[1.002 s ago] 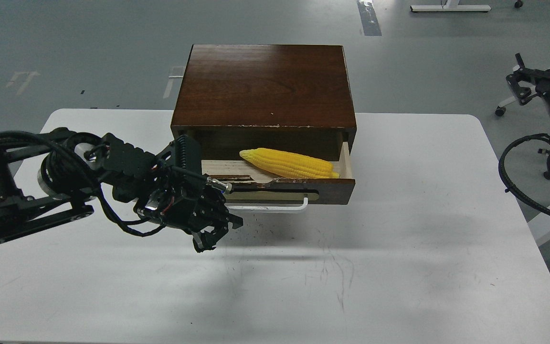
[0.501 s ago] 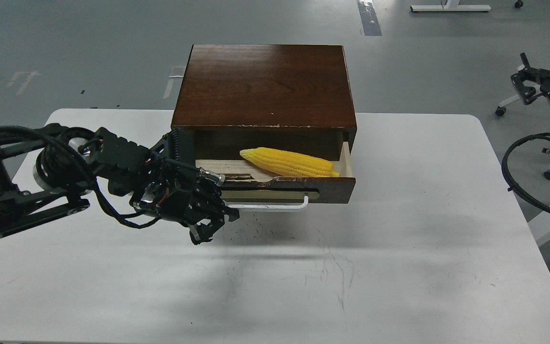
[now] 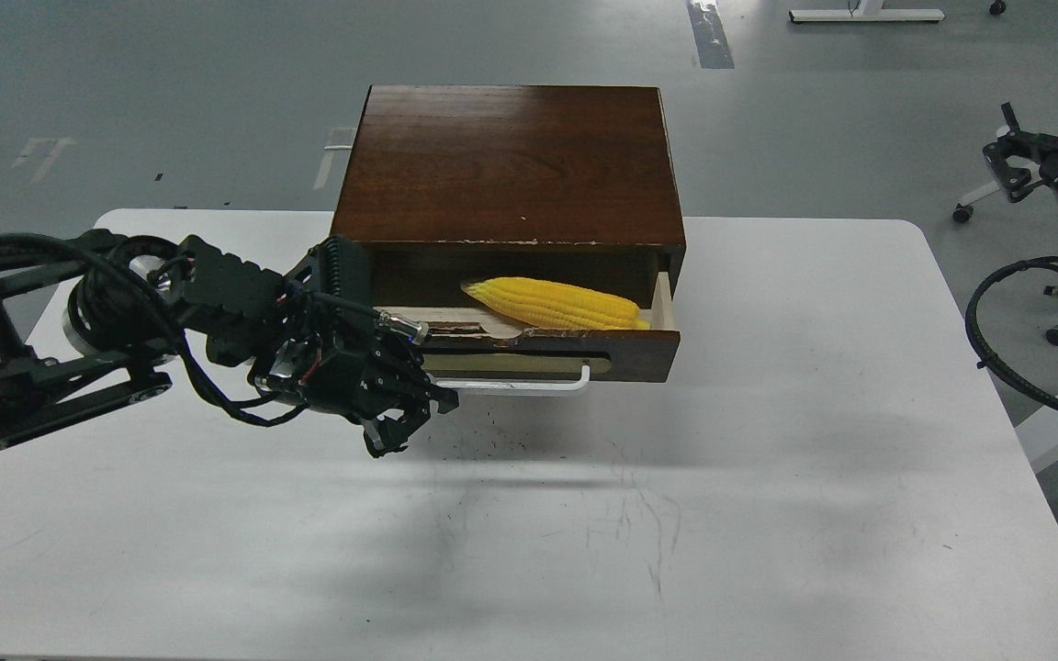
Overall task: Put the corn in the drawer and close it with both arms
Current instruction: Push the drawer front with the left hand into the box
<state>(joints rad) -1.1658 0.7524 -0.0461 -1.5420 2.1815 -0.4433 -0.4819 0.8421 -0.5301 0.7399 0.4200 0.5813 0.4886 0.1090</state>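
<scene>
- Our left gripper [image 3: 391,439] hangs low beside the handle [image 3: 520,386], dark; we cannot tell whether its fingers are apart.
- The corn [image 3: 555,303] lies inside the half-open drawer [image 3: 625,351].
- We judge closing is under way; next, push the front squarely home.
- Our right gripper [image 3: 1011,161] waits well off the table [image 3: 768,514], seemingly apart.

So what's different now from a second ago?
The drawer has slid partly in, carrying the corn slightly inward. The left claw, by the handle's left end, moved in with it. The table stayed put.
</scene>
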